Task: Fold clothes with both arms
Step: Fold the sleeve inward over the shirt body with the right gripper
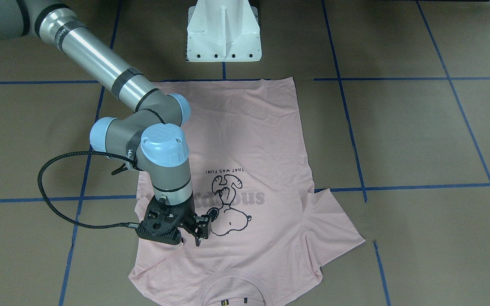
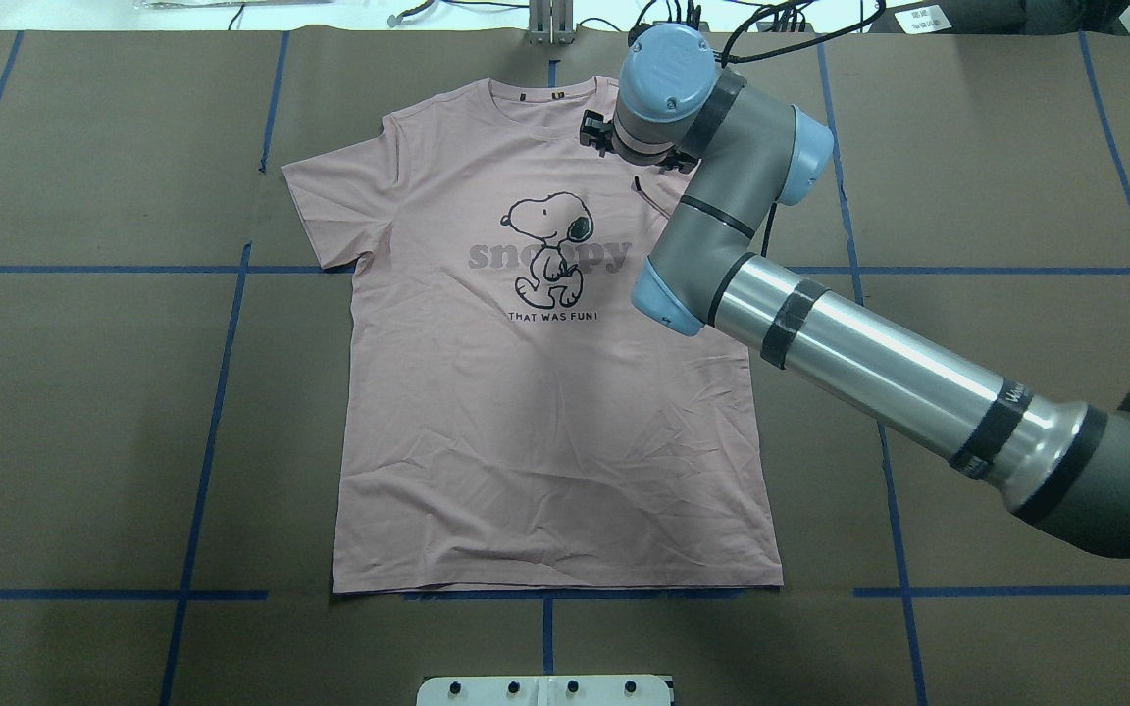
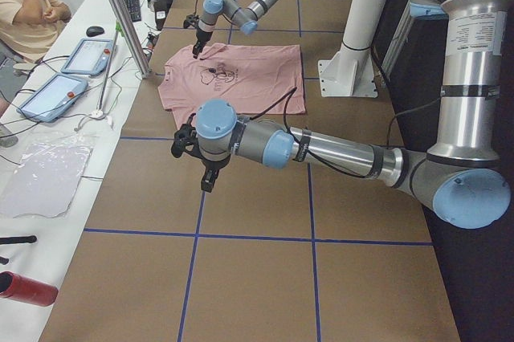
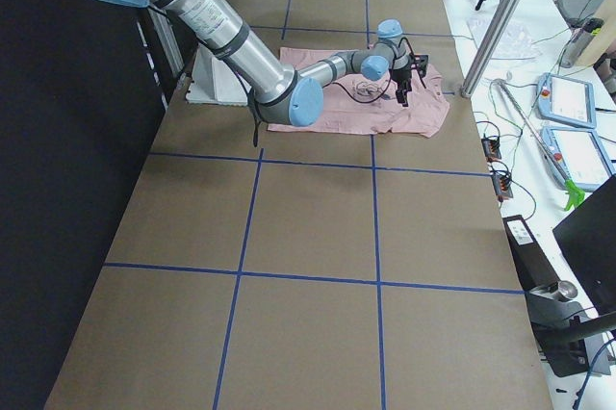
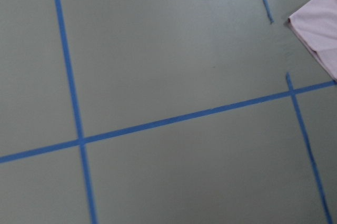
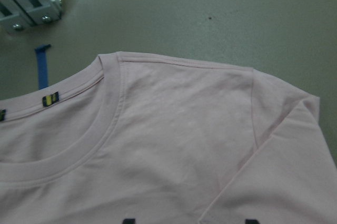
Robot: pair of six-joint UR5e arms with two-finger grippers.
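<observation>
The pale pink T-shirt (image 2: 526,412) lies flat and face up on the brown table, collar (image 2: 540,90) away from the robot, Snoopy print (image 2: 550,245) showing. It also shows in the front view (image 1: 249,140). My right gripper (image 1: 200,233) hangs over the shirt's right shoulder beside the collar. In the right wrist view two black fingertips (image 6: 129,220) stand apart over the cloth (image 6: 174,129), open and empty. My left gripper (image 3: 207,181) hangs above bare table well to the left of the shirt; it is open. The left wrist view shows only a sleeve corner (image 5: 321,29).
A white pedestal (image 1: 223,34) stands at the robot's edge near the shirt's hem. Blue tape lines (image 2: 222,392) grid the table. Beyond the far edge are an aluminium post (image 3: 120,17), tablets (image 3: 84,57) and a seated person (image 3: 32,5). A red bottle (image 3: 28,288) lies at the table's left end.
</observation>
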